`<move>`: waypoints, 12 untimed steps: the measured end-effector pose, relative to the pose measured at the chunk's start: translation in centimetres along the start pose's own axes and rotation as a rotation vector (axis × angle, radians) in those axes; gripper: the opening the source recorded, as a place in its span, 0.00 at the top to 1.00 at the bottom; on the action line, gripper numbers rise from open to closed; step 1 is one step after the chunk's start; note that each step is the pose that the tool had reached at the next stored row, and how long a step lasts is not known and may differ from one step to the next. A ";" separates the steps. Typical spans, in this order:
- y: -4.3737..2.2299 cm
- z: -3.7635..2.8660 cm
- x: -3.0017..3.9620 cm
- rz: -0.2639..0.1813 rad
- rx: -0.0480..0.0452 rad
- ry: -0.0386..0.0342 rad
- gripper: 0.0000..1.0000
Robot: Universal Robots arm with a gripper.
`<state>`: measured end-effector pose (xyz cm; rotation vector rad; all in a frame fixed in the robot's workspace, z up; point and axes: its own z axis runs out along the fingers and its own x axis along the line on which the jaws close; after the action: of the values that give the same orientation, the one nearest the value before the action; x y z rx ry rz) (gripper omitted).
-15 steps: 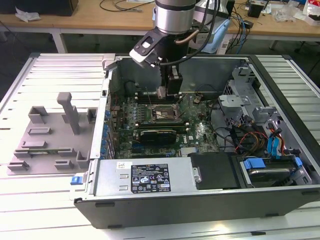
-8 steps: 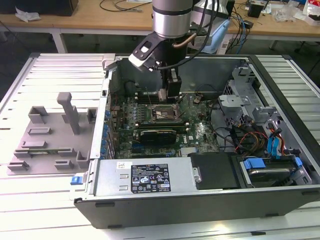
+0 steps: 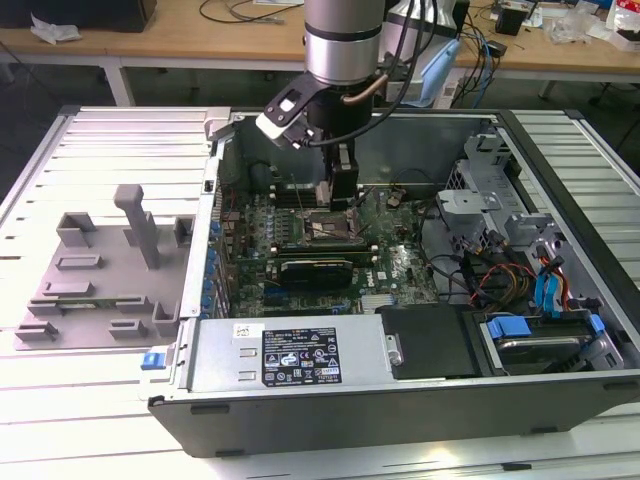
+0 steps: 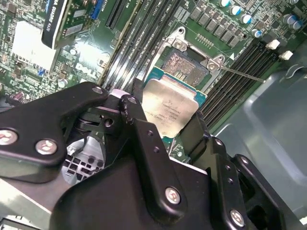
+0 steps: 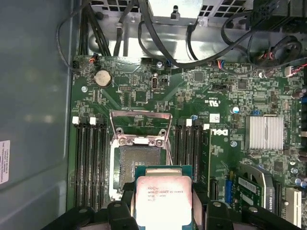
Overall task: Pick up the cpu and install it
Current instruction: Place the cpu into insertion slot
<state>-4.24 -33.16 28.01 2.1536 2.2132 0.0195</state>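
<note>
Down inside the open computer case (image 3: 400,415), the gripper (image 3: 338,195) hangs from the arm (image 3: 345,40) right over the middle of the motherboard (image 3: 400,265). And it's got the cpu (image 5: 163,197)! Both wrist views show it plainly: silver lid up, clamped by its edges between the two black fingers (image 5: 119,214), which are closed just to the chip's width. In the second wrist view the cpu (image 4: 170,108) sits flat between the fingers (image 4: 136,120), its green border peeking out around the lid.

Where is it exactly? Poised at the socket (image 5: 136,165), overlapping one edge of it, with most of the bare contact field uncovered. The socket's metal load plate (image 5: 139,140) is flipped up and open. Whether the chip touches the socket, I can't tell. Memory slots (image 5: 91,163) run along both sides of the socket.

Over at the exterior view's left, right beside the case, a grey fixture tray (image 3: 90,300) lies on the slatted table (image 3: 120,140). Along the near side of the case sits the power supply (image 3: 290,355).
</note>
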 end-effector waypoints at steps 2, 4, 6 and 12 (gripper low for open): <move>-0.02 0.24 0.01 0.000 -0.0001 0.0044 0.45; -0.03 0.60 0.03 0.000 -0.0002 0.0070 0.45; -0.04 0.80 0.04 0.000 -0.0002 0.0071 0.45; -0.09 1.48 0.16 0.001 -0.0001 0.0073 0.45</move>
<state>-4.26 -33.04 26.53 2.1575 2.2165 0.0276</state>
